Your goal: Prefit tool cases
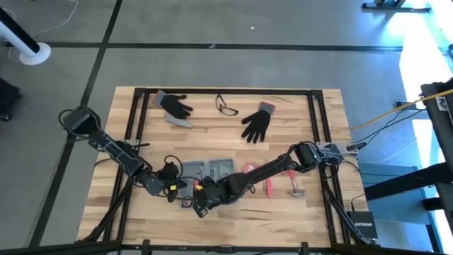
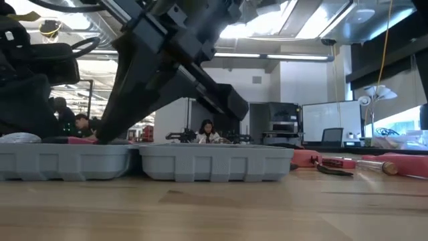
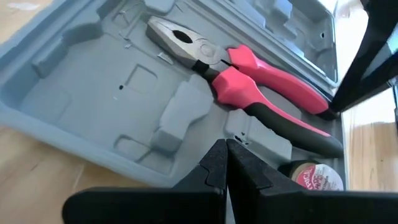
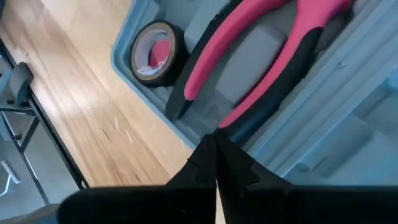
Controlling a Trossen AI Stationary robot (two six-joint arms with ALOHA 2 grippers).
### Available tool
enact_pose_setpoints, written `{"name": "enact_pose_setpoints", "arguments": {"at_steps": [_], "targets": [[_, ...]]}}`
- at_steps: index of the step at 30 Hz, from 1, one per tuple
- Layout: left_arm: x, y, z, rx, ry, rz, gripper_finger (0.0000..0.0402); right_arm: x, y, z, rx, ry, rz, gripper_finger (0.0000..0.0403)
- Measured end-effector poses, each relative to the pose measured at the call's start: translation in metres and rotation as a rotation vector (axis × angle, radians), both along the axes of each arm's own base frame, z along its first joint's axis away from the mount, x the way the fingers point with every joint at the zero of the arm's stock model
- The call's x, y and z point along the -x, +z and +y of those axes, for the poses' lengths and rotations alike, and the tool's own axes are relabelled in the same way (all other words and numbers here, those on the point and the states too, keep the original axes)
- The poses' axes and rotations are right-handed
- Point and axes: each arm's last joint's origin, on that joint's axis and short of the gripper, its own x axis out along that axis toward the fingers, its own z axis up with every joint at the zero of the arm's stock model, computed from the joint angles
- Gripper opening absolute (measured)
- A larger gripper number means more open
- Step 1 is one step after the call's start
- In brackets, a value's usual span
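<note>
Tabletop tool case point(image 1: 216, 170) under both end effectors

Bright daylight, glare at right edge, wrist views perhaps slightly blurred

case point(image 3: 81, 93): pliers point(image 3: 249, 87) + tape roll point(image 3: 311, 176) fill one end, other recesses free
bench point(image 1: 283, 212) front edge: bare

From overhead we look straight down on the whole table point(image 1: 226, 205). Our low camera sits at tabletop level, close against the tool case point(image 2: 214, 163), facing the room. Both wrist cameras peer closely into that case, sharing the pink-handled pliers point(image 3: 249, 87).
</note>
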Motion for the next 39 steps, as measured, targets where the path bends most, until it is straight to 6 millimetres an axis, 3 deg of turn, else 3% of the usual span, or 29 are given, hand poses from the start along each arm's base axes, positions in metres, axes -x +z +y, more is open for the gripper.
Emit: {"name": "enact_pose_setpoints", "arguments": {"at_steps": [13, 16, 20, 23, 30, 39], "targets": [[-0.001, -0.001, 0.0, 0.003, -0.001, 0.005, 0.0, -0.001, -0.007, -0.003, 0.01, -0.005, 0.033, 0.0], [-0.001, -0.001, 0.0, 0.003, -0.001, 0.004, 0.0, -0.002, 0.008, -0.008, 0.023, 0.017, 0.017, 0.0], [-0.001, -0.001, 0.0, -0.017, -0.02, 0.005, 0.0, -0.004, 0.047, -0.024, 0.075, 0.017, -0.026, 0.0], [-0.001, -0.001, 0.0, -0.024, -0.025, 0.003, 0.0, -0.01, 0.056, -0.04, 0.125, -0.008, -0.05, 0.0], [-0.001, -0.001, 0.0, -0.009, -0.01, 0.002, 0.0, -0.02, 0.036, -0.073, 0.1, -0.064, -0.081, 0.0], [-0.001, -0.001, 0.0, -0.013, 0.0, 0.0, 0.0, -0.016, 0.002, -0.061, 0.032, -0.073, -0.089, 0.0]]}}
